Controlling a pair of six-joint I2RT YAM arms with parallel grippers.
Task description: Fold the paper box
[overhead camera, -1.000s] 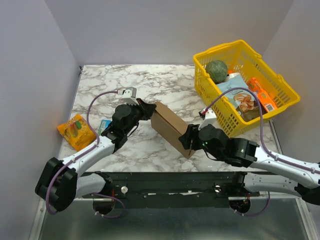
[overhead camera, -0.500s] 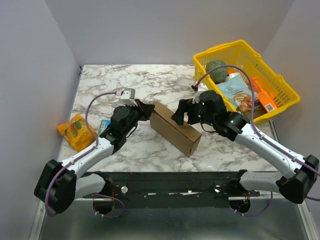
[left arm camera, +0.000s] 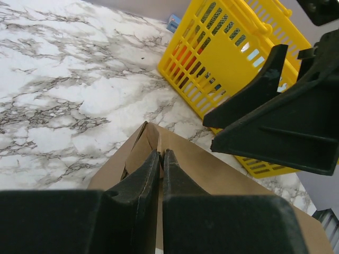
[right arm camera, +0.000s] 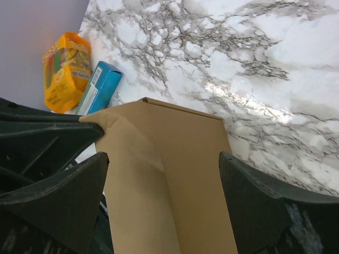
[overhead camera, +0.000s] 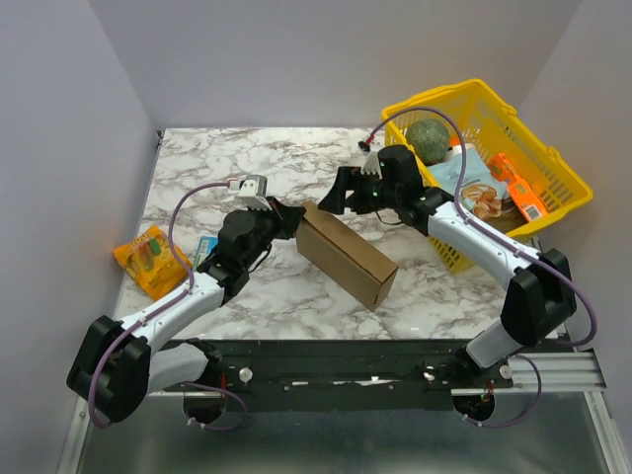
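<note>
Paper box (right arm camera: 169, 180) lower end off-frame.

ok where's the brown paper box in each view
top external: paper box at the picture's centre, lying diagonally.
left wrist: bottom centre to lower right.
right wrist: bottom centre, filling the lower middle.
shared landmark: the marble table under it.

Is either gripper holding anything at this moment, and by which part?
The left gripper is shut on the paper box, pinching the thin flap edge at its end. The right gripper is open above the box, holding nothing.
</note>
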